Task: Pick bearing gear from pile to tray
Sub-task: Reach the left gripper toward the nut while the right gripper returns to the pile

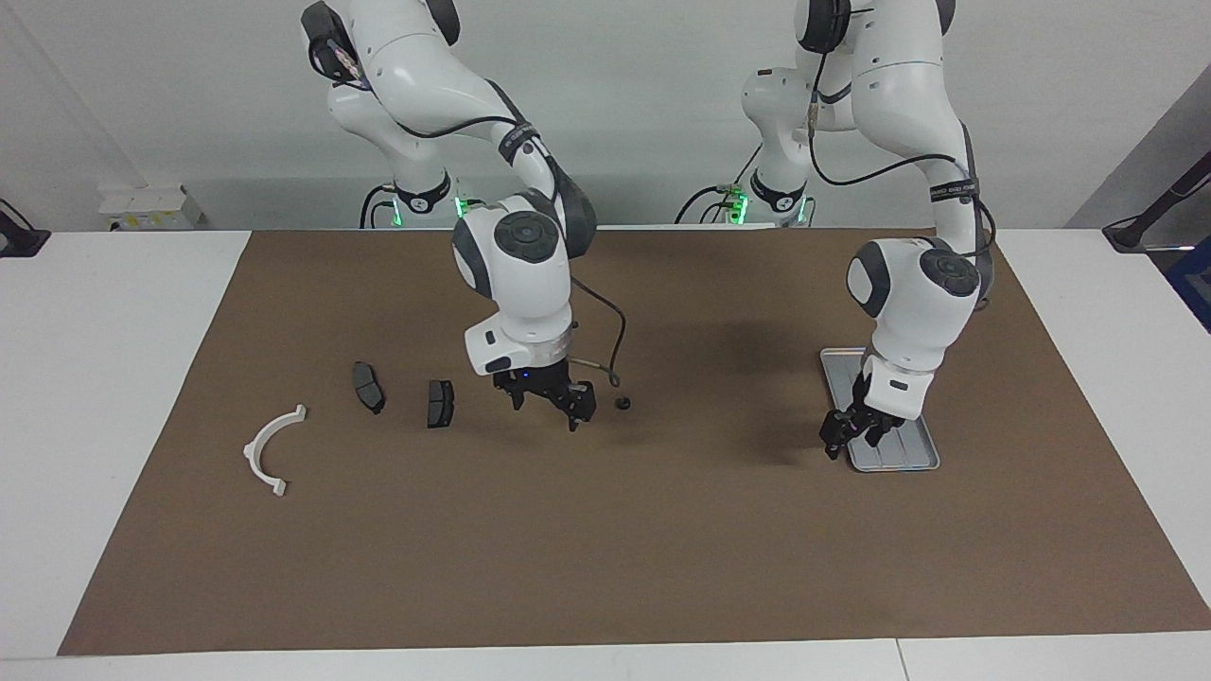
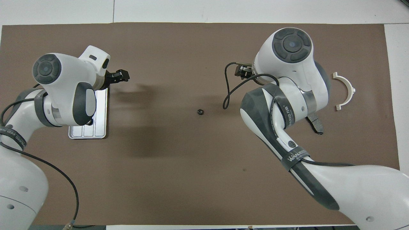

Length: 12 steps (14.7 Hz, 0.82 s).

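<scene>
A small black round bearing gear [image 1: 623,404] lies alone on the brown mat, also seen in the overhead view [image 2: 200,112]. My right gripper [image 1: 547,409] hangs open and empty well above the mat, between this gear and the nearest brake pad; the overhead view shows it too [image 2: 241,70]. The rest of the pile lies toward the right arm's end: two dark brake pads [image 1: 367,386] [image 1: 440,404] and a white half-ring bracket [image 1: 274,449]. The silver tray [image 1: 913,459] lies toward the left arm's end. My left gripper [image 1: 854,442] is low over the tray's edge, fingers apart and empty.
The brown mat [image 1: 605,567] covers most of the white table. The right arm hides one brake pad in the overhead view; the other [image 2: 314,123] and the bracket [image 2: 345,91] show. The left arm covers much of the tray [image 2: 99,127]. A black cable [image 1: 615,331] loops off the right wrist.
</scene>
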### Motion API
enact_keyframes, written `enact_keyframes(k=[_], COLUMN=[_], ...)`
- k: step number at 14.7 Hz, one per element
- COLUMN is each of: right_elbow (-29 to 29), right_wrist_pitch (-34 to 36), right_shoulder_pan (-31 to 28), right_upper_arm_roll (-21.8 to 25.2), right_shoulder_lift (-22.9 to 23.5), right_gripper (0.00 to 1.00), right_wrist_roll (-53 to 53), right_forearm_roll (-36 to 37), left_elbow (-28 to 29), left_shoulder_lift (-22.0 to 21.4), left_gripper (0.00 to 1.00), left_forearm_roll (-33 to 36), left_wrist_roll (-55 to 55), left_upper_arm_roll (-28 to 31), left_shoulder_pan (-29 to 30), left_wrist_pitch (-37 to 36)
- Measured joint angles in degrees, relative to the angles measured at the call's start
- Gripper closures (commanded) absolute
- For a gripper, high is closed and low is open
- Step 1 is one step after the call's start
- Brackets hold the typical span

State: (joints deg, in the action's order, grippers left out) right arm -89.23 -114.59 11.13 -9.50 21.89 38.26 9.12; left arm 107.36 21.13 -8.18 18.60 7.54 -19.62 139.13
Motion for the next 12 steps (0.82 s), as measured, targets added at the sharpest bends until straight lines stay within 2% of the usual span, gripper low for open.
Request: enact_keyframes(k=[4, 7, 12], right_elbow=[0.03, 0.05, 0.09], right_wrist_pitch=[3.97, 6.30, 11.10], right_shoulder_pan=[-4.55, -8.52, -11.79], right_upper_arm_roll=[0.01, 0.01, 0.00], right_shoulder_lift=[-3.39, -5.97, -10.12], right_gripper=[0.00, 0.00, 0.00], right_wrist_roll=[-12.01, -20.78, -28.17], right_forearm_roll=[-0.60, -2.01, -2.13], left_elbow=[-0.60, -4.30, -6.22], left_shoulder_lift=[-0.20, -0.61, -0.46], left_gripper=[0.14, 0.15, 0.16], left_forearm_roll=[3.06, 5.83, 6.47], left_wrist_roll=[7.17, 15.97, 25.16], left_upper_arm_roll=[0.01, -0.01, -0.01], left_shoulder_pan=[-9.50, -16.85, -25.85], left_wrist_pitch=[-5.99, -11.11, -13.56])
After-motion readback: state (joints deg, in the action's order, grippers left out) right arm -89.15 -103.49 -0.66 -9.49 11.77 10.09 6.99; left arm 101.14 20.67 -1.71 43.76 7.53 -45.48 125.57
